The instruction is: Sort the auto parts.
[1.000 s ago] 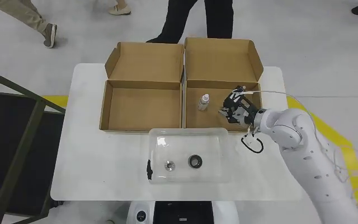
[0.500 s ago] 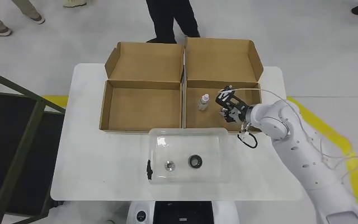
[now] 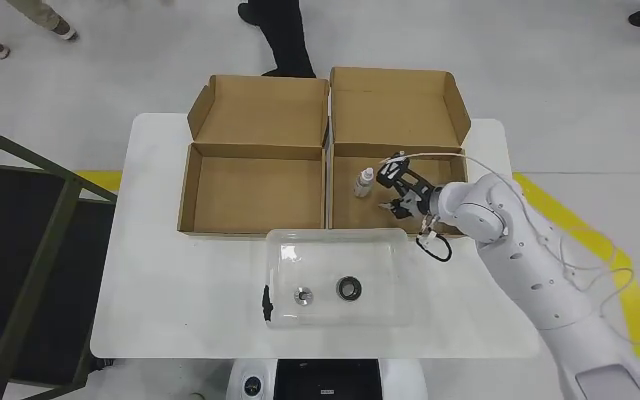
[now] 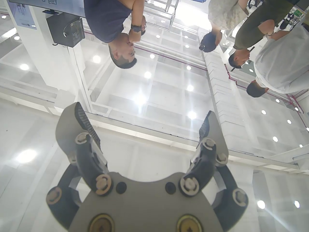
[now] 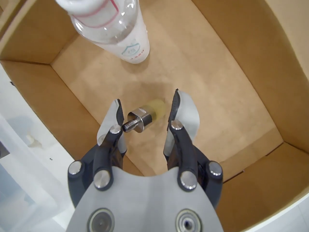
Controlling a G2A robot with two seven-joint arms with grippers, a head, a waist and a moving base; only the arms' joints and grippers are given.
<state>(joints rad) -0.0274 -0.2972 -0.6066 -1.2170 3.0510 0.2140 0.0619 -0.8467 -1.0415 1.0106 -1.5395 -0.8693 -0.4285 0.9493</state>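
My right gripper is open, low inside the right cardboard box. Between its fingers is a small metal threaded stud with a hex body and a pale yellow end. The thread tip is close to one finger and the other finger stands apart from it. I cannot tell whether the stud rests on the box floor. A small clear bottle with a white cap stands upright just beyond the fingertips. My left gripper is open and empty, pointing up at the ceiling.
An empty left cardboard box adjoins the right one. In front of both lies a clear plastic tray holding a dark ring and a small metal part. A black piece sits at its left rim.
My right gripper has moved left inside the right box, closer to the bottle. The bottle and the parts in the tray have stayed put.
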